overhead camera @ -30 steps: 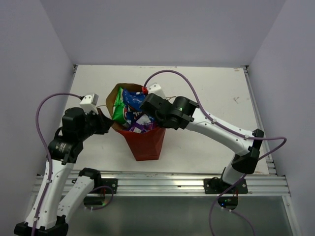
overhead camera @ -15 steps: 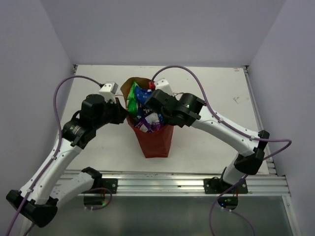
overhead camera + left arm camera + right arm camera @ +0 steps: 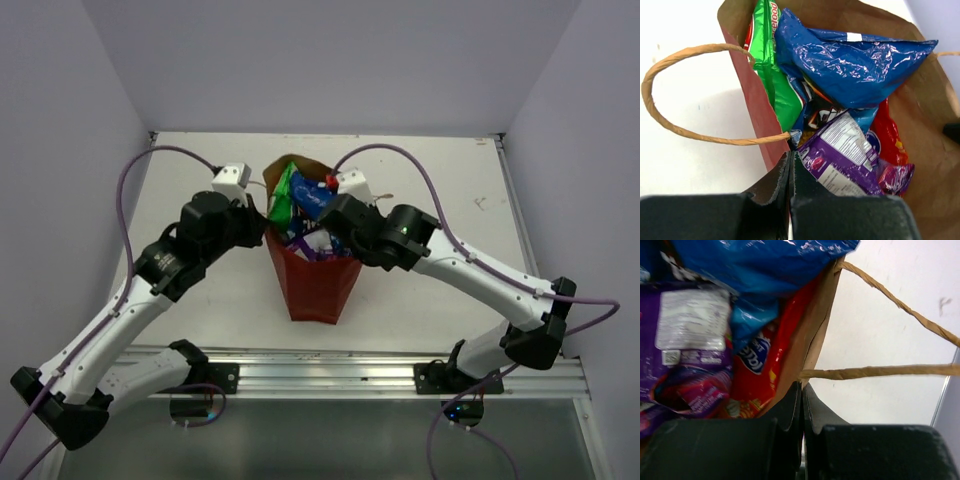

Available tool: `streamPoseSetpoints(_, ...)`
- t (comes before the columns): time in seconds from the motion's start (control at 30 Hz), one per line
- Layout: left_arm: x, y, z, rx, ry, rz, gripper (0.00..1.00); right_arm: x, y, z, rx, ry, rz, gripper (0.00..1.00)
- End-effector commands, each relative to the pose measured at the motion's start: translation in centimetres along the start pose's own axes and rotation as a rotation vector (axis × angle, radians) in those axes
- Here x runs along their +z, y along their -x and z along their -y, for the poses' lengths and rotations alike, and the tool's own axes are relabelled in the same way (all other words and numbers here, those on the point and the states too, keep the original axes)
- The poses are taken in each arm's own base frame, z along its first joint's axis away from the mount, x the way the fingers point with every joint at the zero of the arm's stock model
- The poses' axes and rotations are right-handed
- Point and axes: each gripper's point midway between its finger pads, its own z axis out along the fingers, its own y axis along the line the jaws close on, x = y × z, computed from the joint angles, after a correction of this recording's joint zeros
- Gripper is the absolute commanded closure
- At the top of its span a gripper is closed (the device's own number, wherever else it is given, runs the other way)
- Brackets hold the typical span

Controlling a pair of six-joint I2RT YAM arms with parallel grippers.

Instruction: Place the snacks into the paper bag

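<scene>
Both sides of bag (image 3: 935, 115) gripped, snacks (image 3: 850, 65) in.
The left claw (image 3: 791, 161) and right claw (image 3: 802, 390) each clamp a bag wall, snacks between; move them level, in step, or paper tears.

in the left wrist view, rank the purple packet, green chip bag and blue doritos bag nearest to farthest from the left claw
From the left claw, pinched on the paper bag rim:
1. purple packet, just right of the tips, inside the bag.
2. green chip bag, up along the bag's left wall.
3. blue Doritos bag, across the top, farthest.
</scene>
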Motion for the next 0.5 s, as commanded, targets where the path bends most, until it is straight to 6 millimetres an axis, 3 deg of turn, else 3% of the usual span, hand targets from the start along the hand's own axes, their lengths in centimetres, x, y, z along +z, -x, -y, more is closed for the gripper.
streamPoseSetpoints(0.0, 1.0, -3.5, -0.2, -0.043, -0.041, 0.013, 1.0, 2.8, -3.9, -0.4, 0.084, 0.009, -0.023, 1.0)
streamPoseSetpoints(0.03, 1.7, -5.8, -1.0, -0.047, -0.031, -0.024, 1.0, 3.5, -4.7, -0.9, 0.097, 0.033, -0.039, 1.0)
streamPoseSetpoints(0.13, 1.3, -7.0, -1.4, -0.04, -0.014, -0.045, 1.0, 4.3, -6.4, -0.8, 0.086, 0.023, -0.078, 1.0)
streamPoseSetpoints(0.47, 0.8, -3.8, 0.9, -0.02, -0.05, 0.005, 1.0, 3.9, -3.8, -1.3, 0.085, 0.041, -0.036, 1.0)
